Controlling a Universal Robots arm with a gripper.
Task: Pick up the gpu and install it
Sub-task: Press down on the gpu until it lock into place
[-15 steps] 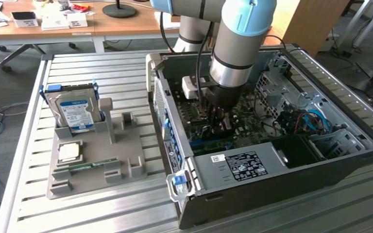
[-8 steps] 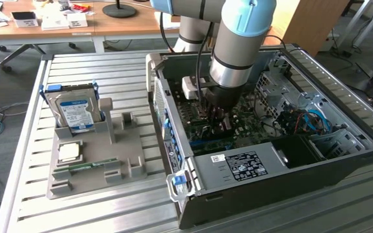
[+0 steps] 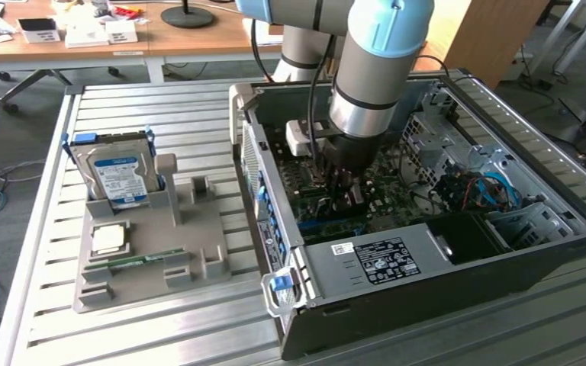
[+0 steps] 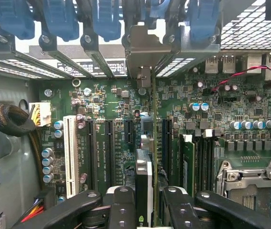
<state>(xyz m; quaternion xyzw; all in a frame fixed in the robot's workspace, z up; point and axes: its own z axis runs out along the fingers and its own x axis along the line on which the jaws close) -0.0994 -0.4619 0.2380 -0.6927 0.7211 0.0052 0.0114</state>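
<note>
Gripper (image 4: pixel 145 198) reaches down inside the open computer case (image 3: pixel 537 259), fingers (image 4: pixel 121 205) pinching the gpu (image 4: pixel 144 176) edge-on. Card stands upright over the motherboard (image 4: pixel 111 100), its silver bracket (image 4: pixel 145 52) up against the case's rear slot wall. Hard drive (image 3: pixel 118 177) sits in the grey holder (image 3: pixel 186 252) on the table's left part.

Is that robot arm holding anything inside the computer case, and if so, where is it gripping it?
Yes. The end effector grips the gpu by its upper edge, holding the card edge-on above the motherboard slots.
</note>
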